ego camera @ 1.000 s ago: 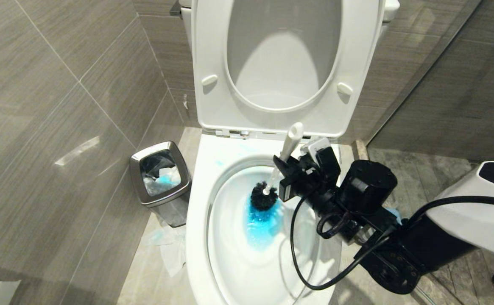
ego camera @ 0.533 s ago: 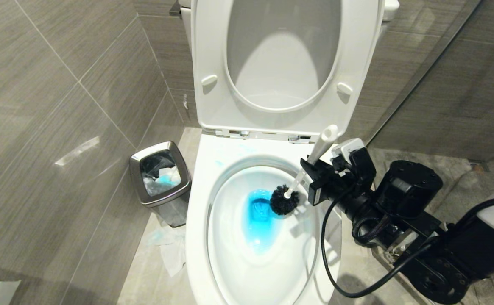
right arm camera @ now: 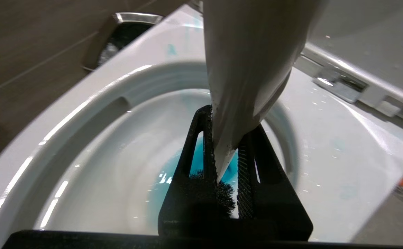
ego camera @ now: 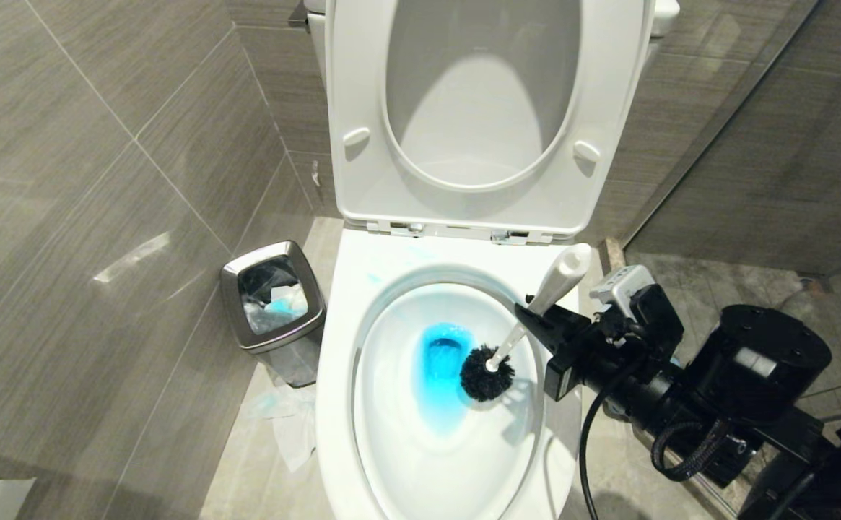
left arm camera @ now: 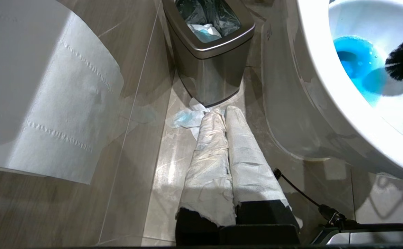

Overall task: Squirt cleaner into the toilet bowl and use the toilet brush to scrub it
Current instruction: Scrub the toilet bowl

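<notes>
Scrubbing has carried the toilet brush, clamped in the right gripper, off the cleaner pool toward the toilet bowl right wall (left gripper shut, idle), so that side gets scoured.

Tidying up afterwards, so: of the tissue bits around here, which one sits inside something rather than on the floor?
The blue-stained tissue inside the steel bin. The other crumpled tissues lie on the floor tiles in front of the bin, left of the toilet bowl.
</notes>
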